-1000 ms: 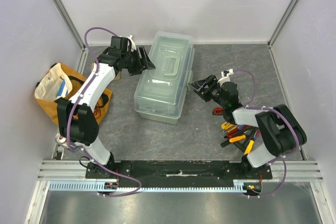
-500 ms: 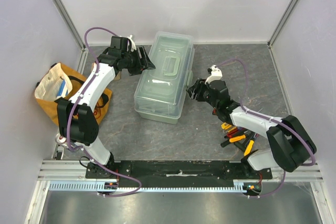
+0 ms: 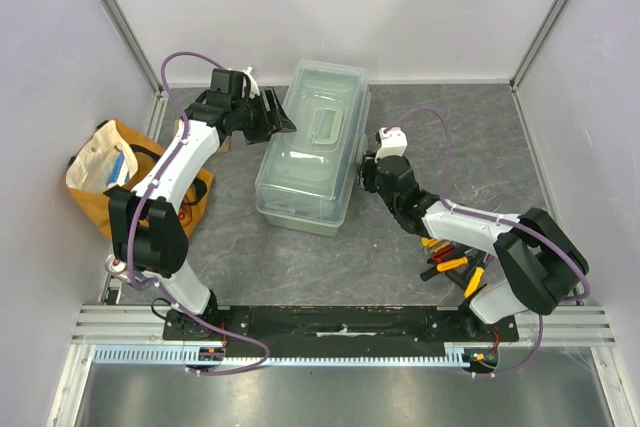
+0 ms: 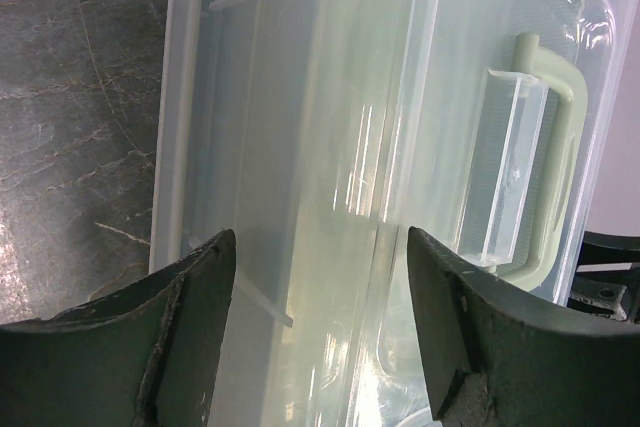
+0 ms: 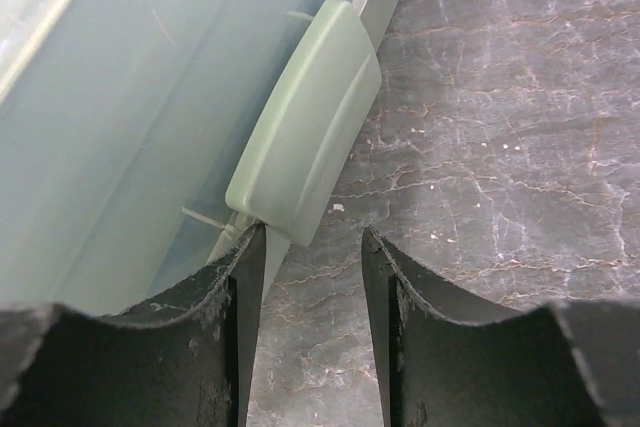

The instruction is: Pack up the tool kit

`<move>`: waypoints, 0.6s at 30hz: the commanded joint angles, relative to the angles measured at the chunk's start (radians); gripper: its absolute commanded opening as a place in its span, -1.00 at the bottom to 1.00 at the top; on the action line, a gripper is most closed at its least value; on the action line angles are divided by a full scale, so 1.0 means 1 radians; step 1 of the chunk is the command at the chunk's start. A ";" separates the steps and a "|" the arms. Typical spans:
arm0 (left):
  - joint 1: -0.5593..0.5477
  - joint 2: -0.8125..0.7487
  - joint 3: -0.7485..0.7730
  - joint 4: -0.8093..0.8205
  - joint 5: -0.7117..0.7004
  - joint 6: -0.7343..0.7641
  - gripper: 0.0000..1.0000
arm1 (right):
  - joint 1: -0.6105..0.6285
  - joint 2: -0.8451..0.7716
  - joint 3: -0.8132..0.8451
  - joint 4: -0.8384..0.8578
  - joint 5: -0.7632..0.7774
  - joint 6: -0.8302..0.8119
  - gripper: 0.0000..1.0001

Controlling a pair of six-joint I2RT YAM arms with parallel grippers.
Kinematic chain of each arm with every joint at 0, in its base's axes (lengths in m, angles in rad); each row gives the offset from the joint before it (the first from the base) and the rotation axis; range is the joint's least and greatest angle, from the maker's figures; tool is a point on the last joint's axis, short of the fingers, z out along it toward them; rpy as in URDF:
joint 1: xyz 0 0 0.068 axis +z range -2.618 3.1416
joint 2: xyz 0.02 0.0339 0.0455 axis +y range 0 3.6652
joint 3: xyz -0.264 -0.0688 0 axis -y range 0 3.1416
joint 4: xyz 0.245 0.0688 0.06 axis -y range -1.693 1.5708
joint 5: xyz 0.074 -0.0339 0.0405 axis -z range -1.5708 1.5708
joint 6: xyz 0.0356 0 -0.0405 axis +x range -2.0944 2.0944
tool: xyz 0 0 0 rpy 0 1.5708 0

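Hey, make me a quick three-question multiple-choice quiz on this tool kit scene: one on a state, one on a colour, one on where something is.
1. The toolbox is: A) closed B) propped open C) lidless
2. Its side latch is: A) red B) pale green C) black
3. The loose hand tools lie: A) on the table, front right B) on top of the toolbox C) behind the toolbox

Answers:
1 A, since the lid sits flat on it with the latch down.
2 B, as the right wrist view shows it close up.
3 A, because the top view shows them heaped there.
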 commanded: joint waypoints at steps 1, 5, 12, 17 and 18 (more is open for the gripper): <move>-0.029 0.061 -0.049 -0.130 -0.015 0.045 0.44 | 0.006 -0.054 0.010 0.089 0.140 -0.045 -0.01; -0.029 0.064 -0.047 -0.127 -0.010 0.044 0.44 | 0.008 -0.109 -0.025 0.134 0.214 -0.053 0.00; -0.029 0.067 -0.046 -0.125 -0.004 0.044 0.44 | 0.008 -0.155 -0.041 0.096 0.285 0.010 0.04; -0.028 0.057 -0.043 -0.125 -0.007 0.042 0.44 | 0.005 -0.189 -0.027 -0.027 0.296 0.126 0.15; -0.028 0.051 -0.040 -0.125 -0.010 0.044 0.44 | 0.003 -0.189 -0.003 -0.068 0.283 0.140 0.19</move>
